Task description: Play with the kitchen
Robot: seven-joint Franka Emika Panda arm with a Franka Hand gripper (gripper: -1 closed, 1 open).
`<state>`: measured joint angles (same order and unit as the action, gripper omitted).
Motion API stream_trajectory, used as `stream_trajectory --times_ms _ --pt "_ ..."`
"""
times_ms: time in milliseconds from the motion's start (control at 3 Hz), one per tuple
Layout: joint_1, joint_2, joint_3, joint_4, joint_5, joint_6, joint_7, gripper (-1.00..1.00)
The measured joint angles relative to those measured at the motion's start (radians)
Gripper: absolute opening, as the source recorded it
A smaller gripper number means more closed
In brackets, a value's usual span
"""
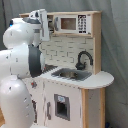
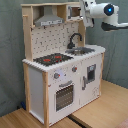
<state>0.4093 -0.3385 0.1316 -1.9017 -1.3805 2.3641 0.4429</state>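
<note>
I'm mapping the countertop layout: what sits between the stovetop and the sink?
Nothing: in the second exterior view, the stovetop and sink are parted only by bare white counter.

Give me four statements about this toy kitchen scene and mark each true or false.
1. The black faucet stands behind the sink. True.
2. The stovetop is on the second exterior view's right of the sink. False: it is on the second exterior view's left.
3. The grey hood hangs above the stovetop. True.
4. The arm's gripper is down at the oven door. False: it is up by the upper cabinet.
</note>
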Motion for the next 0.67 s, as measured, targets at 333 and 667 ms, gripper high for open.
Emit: stream_trajectory --times_ms 333,667 --pt "0.0 -0.078 0.011 -0.079 -0.015 -0.052 0.0 1.0" --pt "0.0 -0.145 0.024 -0.138 -0.044 -0.103 0.0 1.0"
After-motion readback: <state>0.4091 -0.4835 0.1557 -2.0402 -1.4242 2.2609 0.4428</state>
